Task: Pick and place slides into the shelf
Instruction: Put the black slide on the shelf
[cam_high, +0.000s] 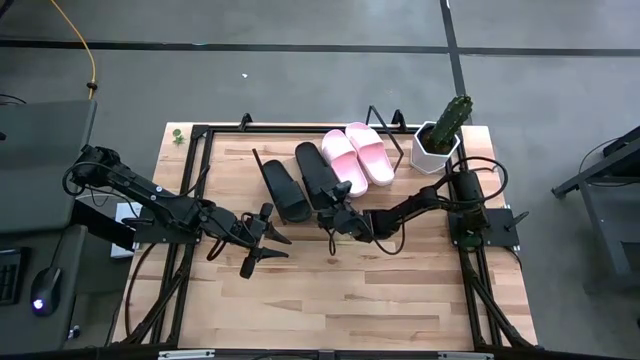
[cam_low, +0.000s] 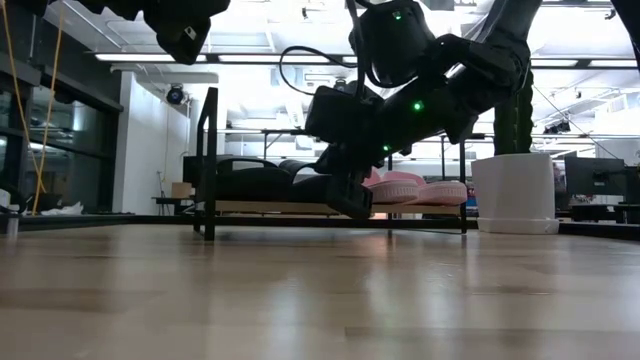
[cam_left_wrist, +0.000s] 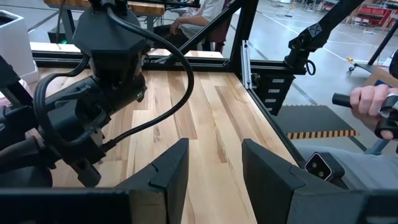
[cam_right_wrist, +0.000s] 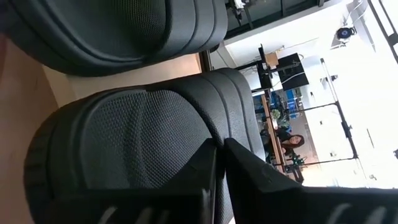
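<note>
Two black slides (cam_high: 283, 190) (cam_high: 318, 178) and two pale pink slides (cam_high: 340, 160) (cam_high: 370, 152) lie side by side, soles down, on the slanted shelf (cam_low: 260, 208) at the table's far side. My right gripper (cam_high: 335, 215) is at the near, heel end of the right-hand black slide (cam_right_wrist: 143, 137), its fingers closed to a thin slit. My left gripper (cam_high: 268, 250) hangs open above the bare table, left of the right gripper and nearer than the shelf, with nothing between its fingers (cam_left_wrist: 168, 165). My right gripper comes nearly level from the table's right side, its fingertips (cam_right_wrist: 208, 155) at the heel end (cam_right_wrist: 186, 134) of the right-hand black slide. The slide lies flat on the shelf board. I cannot tell whether the tips press on the heel or stand just off it.
A white pot with a cactus (cam_high: 437, 140) stands right of the shelf, at the table's far right corner. The near half of the wooden table (cam_high: 350, 300) is bare. Beyond the table edge, a person's hand (cam_left_wrist: 373, 102) holds a handle.
</note>
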